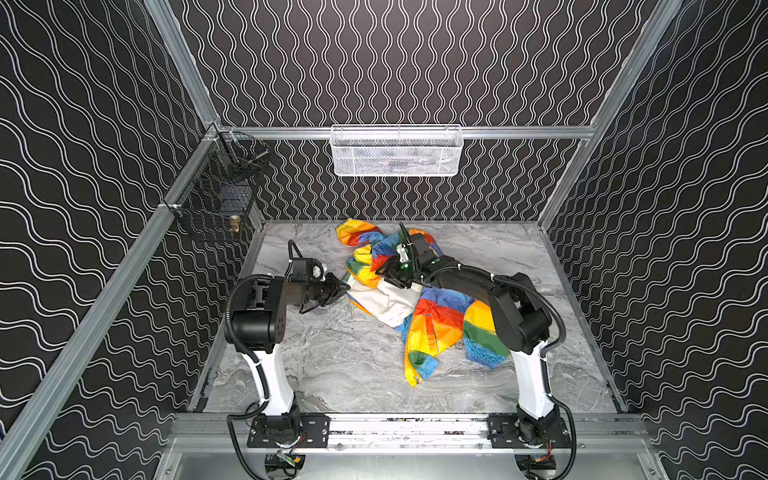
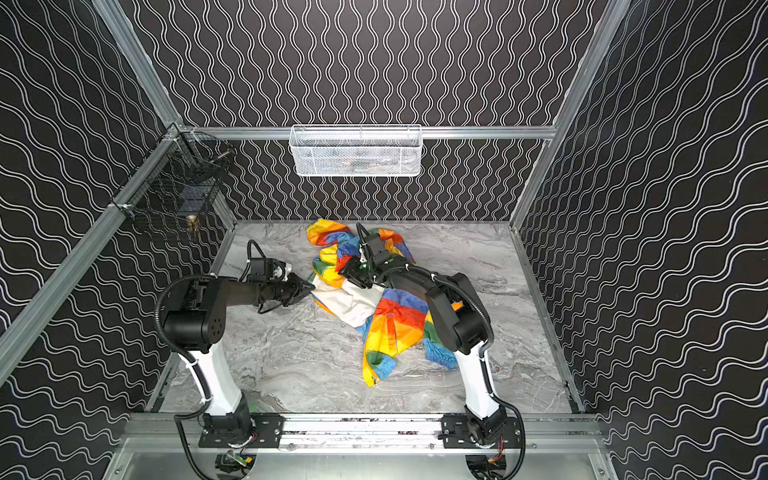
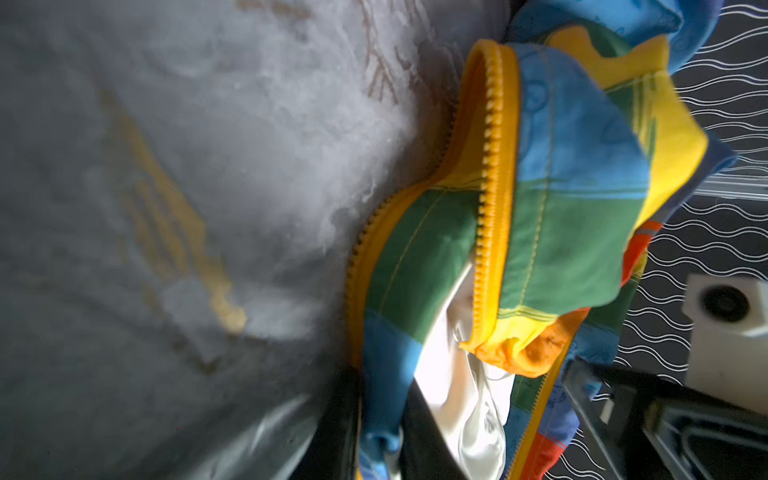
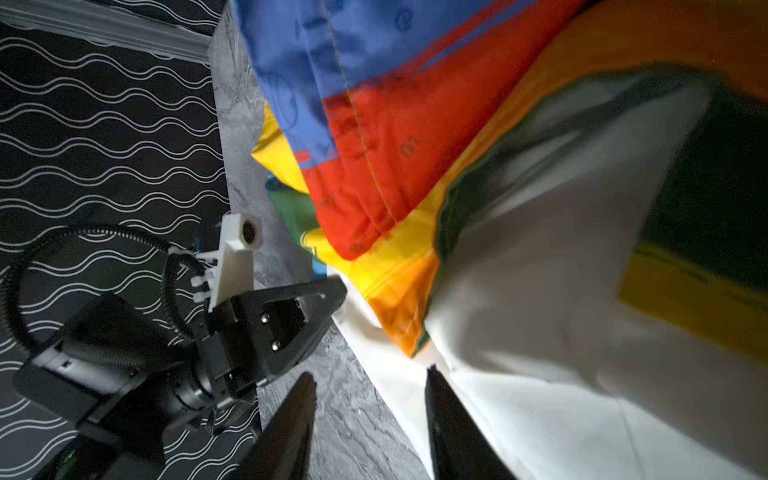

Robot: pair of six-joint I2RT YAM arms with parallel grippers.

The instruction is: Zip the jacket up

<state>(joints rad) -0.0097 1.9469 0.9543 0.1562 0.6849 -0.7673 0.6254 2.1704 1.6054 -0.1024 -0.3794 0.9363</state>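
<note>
The rainbow-striped jacket (image 1: 440,324) (image 2: 395,320) lies crumpled on the table's middle and back, its white lining (image 1: 386,301) turned up on the left side. My left gripper (image 1: 343,289) (image 2: 307,289) sits at the jacket's left edge. In the left wrist view that gripper (image 3: 380,432) is shut on a blue fold of the jacket (image 3: 573,166), beside the orange zipper band (image 3: 494,166). My right gripper (image 1: 390,276) (image 4: 370,374) hovers open over the lining (image 4: 519,332). One jaw is over the table and the other over the white cloth.
The table is grey marble (image 1: 332,353) with patterned walls on three sides. A white mesh basket (image 1: 397,151) hangs on the back rail, and a black wire basket (image 1: 216,195) on the left rail. Both arm bases stand on the front rail (image 1: 407,432).
</note>
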